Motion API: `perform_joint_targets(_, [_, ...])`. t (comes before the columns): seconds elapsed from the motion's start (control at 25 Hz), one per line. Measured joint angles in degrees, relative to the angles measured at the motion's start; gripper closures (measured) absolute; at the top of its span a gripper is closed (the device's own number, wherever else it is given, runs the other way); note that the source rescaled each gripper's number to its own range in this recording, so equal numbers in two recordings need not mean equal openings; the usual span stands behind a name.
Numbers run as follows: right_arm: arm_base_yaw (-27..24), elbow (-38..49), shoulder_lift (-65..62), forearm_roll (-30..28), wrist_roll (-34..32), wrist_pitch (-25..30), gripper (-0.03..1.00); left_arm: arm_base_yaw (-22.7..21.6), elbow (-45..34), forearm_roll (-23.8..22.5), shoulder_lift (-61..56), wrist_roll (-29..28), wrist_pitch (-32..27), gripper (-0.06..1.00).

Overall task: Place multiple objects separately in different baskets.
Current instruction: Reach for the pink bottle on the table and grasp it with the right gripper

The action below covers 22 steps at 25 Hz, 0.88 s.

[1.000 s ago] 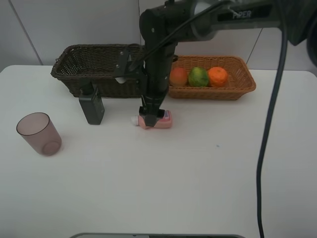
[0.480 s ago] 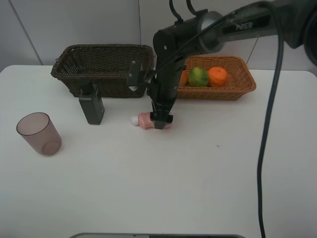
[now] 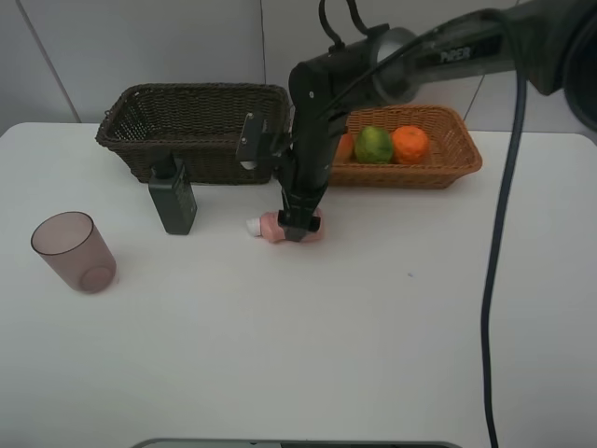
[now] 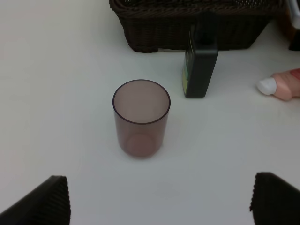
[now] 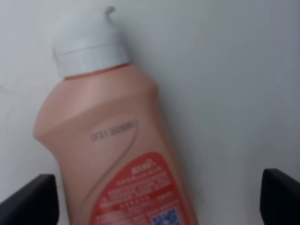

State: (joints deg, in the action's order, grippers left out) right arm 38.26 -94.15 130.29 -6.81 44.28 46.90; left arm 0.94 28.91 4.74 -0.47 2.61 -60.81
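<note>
My left gripper [image 4: 159, 199] and right gripper [image 5: 154, 201] gape. Two baskets [image 3: 187, 121] [image 3: 438, 173], three fruits [image 3: 343, 147] [image 3: 373, 144] [image 3: 409, 143], two bottles [image 3: 173, 201] [image 3: 269, 227], one cup [image 3: 75, 252]; label [image 5: 136, 197] unreadable.

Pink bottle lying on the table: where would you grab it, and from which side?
Probably take the pink bottle by its broad middle, from straight above, with the fingers closing across its width. It lies flat on the table, so both long sides are free, while the end with the white cap narrows and might slip. The right gripper hangs open over it.
</note>
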Motion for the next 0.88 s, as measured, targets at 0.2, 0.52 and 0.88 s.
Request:
perform_joint_targets(0.2, [0.0,0.0,1.5,1.2,0.0,0.3,0.09,0.0,0.0,0.0,0.0,0.0,0.0,-0.05])
perform_joint_targets(0.52, [0.0,0.0,1.7,2.1,0.0,1.0,0.50,0.0,0.0,0.0,0.0,0.0,0.0,-0.05])
perform_joint_targets(0.88, [0.0,0.0,1.8,2.1,0.0,1.0,0.95,0.0,0.0,0.0,0.0,0.0,0.0,-0.05])
